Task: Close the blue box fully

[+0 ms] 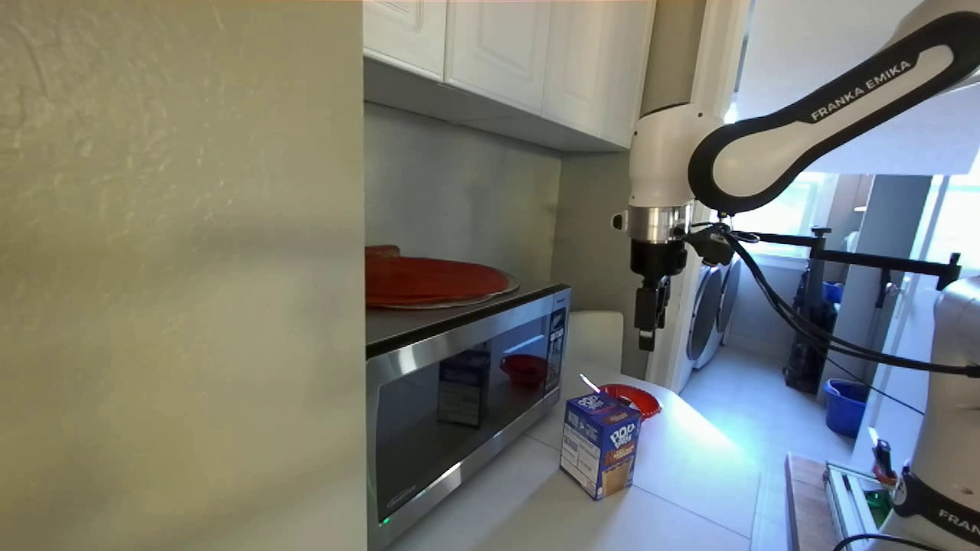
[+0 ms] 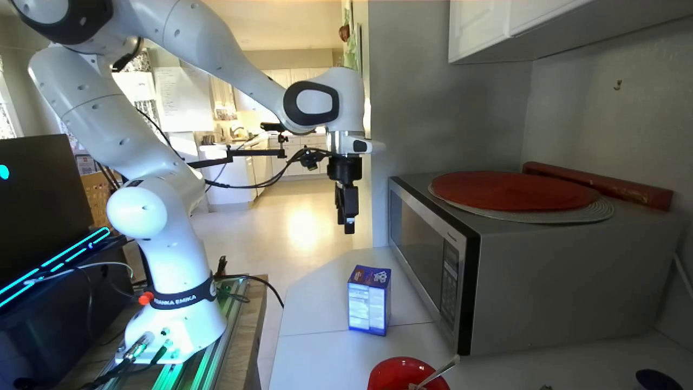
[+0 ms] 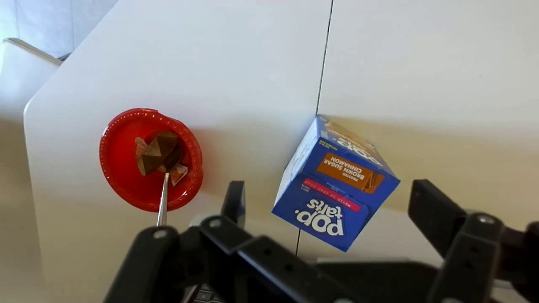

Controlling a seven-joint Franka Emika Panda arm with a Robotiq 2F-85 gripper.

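Observation:
The blue box is an upright Pop-Tarts carton (image 1: 601, 446) on the white counter in front of the microwave. It also shows in an exterior view (image 2: 369, 299) and in the wrist view (image 3: 322, 212). Its blue top flap with a red strip lies down over the top panel; a dark line shows along one flap edge, and I cannot tell if it is fully tucked. My gripper (image 3: 330, 198) is open and empty, with its fingers apart on either side of the carton in the wrist view. In both exterior views the gripper (image 1: 648, 337) (image 2: 348, 225) hangs well above the carton.
A red bowl (image 3: 126, 168) with a spoon and wrapped pieces stands beside the carton. The steel microwave (image 1: 467, 413) stands close on the carton's other side, with a red round mat (image 2: 514, 190) on top. White cabinets (image 1: 498, 46) hang above. The white counter (image 2: 314, 309) has an open edge.

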